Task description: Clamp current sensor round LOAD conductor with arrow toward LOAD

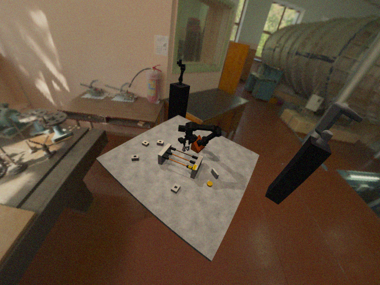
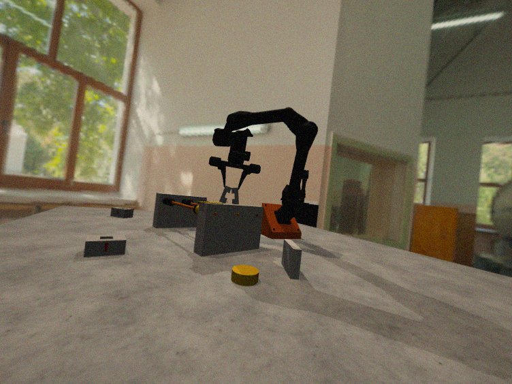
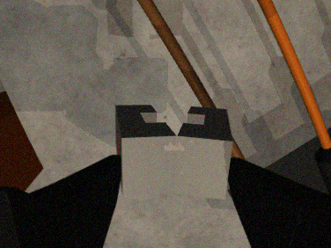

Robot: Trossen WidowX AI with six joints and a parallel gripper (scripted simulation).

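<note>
My gripper [image 1: 185, 145] [image 2: 232, 188] [image 3: 175, 165] is shut on the open current sensor [image 2: 235, 196] [image 3: 147, 169], a pale block with two dark jaws spread apart at the top in the wrist view. A sliver of red shows on its left side; the arrow's direction cannot be read. The sensor is in the air beside the rack, above the brown rod [image 1: 184, 153] [image 3: 185, 66], which passes beneath its right jaw in the wrist view. An orange rod [image 1: 181, 157] [image 3: 292, 66] and a front orange rod [image 1: 178, 162] run alongside. A yellow tag [image 1: 194, 167] tops one rack end; its lettering is unreadable.
Rack end blocks [image 1: 196, 171] [image 2: 227, 231] stand upright. Several small pale blocks, one nearest the front [image 1: 172, 188] [image 2: 94, 248], a thin upright plate [image 1: 215, 173] [image 2: 291, 259] and a yellow disc [image 1: 209, 184] [image 2: 244, 274] are around. The orange arm base [image 1: 197, 145] [image 2: 272, 231] is behind.
</note>
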